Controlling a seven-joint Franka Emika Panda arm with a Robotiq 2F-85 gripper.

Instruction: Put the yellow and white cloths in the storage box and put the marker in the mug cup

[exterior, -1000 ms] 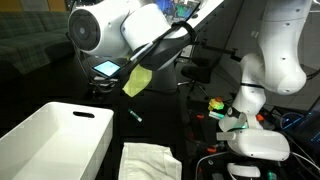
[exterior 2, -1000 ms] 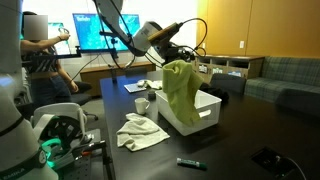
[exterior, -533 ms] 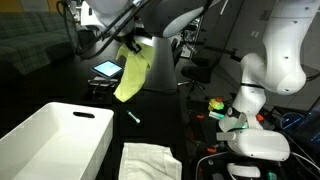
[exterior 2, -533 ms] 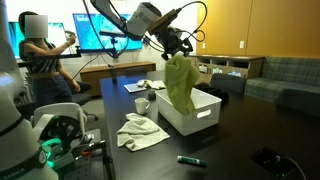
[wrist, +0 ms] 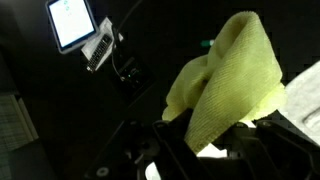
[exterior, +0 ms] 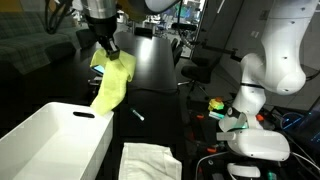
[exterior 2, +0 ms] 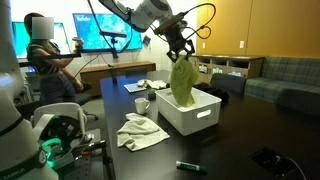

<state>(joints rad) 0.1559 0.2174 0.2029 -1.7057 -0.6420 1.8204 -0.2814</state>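
I've got the jaws pinched almost shut on the top of the yellow cloth [exterior 2: 182, 82]. It hangs over the storage box [exterior 2: 197, 117], lower end at the rim. On the desk [exterior: 155, 92], the white cloth [exterior: 150, 160] lies crumpled beside the box, with the marker [exterior: 137, 114] nearby.

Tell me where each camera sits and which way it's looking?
An exterior view: high beside the storage box, looking along the table; the arm enters from above, gripper holding the yellow cloth.
An exterior view: beyond the marker, facing the box's handle end, with screens and a person behind; arm and gripper show.
Wrist view: on the arm, looking past the gripper at the yellow cloth.
Both exterior views share the box, yellow cloth and white cloth.
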